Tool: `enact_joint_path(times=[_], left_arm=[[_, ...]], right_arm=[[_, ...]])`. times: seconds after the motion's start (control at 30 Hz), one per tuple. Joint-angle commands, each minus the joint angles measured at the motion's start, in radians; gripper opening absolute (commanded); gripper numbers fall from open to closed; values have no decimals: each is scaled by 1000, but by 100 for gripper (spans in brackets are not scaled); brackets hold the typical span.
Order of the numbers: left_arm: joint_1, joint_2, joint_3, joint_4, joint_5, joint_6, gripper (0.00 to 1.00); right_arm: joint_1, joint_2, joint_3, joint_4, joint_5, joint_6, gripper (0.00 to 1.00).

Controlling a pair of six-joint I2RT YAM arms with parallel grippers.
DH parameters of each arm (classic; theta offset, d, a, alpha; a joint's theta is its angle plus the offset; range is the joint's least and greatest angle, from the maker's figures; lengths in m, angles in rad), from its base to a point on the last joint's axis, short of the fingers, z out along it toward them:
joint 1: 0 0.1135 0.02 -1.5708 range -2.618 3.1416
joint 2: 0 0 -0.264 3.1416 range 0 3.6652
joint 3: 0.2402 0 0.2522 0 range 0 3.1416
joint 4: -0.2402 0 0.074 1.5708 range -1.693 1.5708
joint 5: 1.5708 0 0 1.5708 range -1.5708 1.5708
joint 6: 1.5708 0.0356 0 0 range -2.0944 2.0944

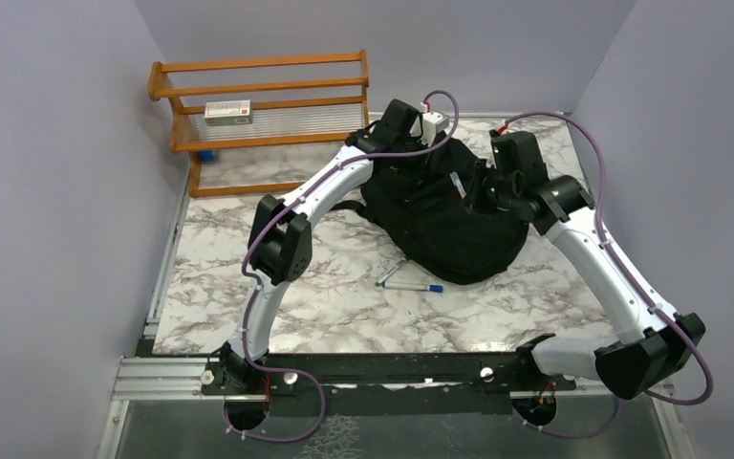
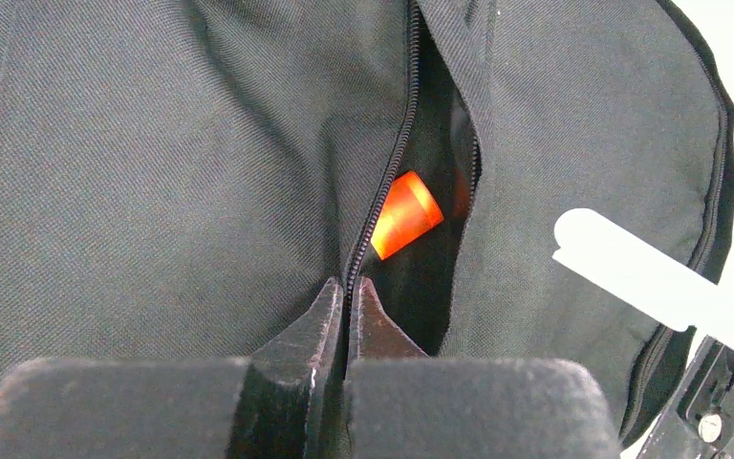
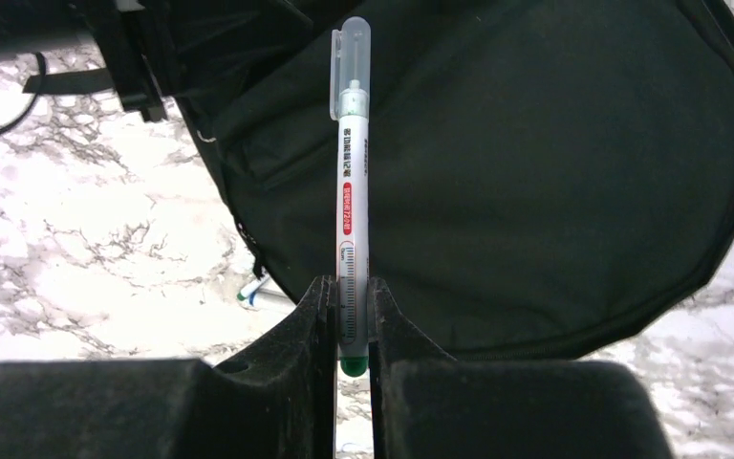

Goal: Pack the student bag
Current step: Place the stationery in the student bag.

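The student bag [image 1: 440,225] is a big black backpack lying on the marble table past the middle. My left gripper [image 1: 409,145] is at its far side. In the left wrist view the left gripper [image 2: 347,298] is shut on the bag's zipper edge [image 2: 387,182], and the slit gapes beside it. An orange object [image 2: 406,212] shows inside the bag [image 2: 182,172]. My right gripper [image 1: 483,189] is over the bag's right part. The right gripper [image 3: 351,298] is shut on a white pen [image 3: 352,182] with a clear cap and green end, held above the bag [image 3: 554,191]. The pen also shows in the left wrist view [image 2: 650,277].
Two loose pens [image 1: 409,283] lie on the table in front of the bag, and show in the right wrist view [image 3: 253,292]. A wooden rack [image 1: 268,100] with a white box [image 1: 227,112] stands at the back left. Walls enclose the table on three sides.
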Motion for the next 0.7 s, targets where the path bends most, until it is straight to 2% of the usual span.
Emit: enact_joint_path(times=[0.0, 0.33, 0.67], left_arm=[[-5, -77, -24, 80, -7, -21, 0], [-5, -134, -47, 118, -81, -41, 0], [-4, -195, -103, 181, -109, -62, 0]], right_arm=[[-29, 50, 69, 52, -92, -78, 0], [-64, 113, 140, 55, -163, -107, 1], [-80, 148, 144, 44, -204, -107, 0]])
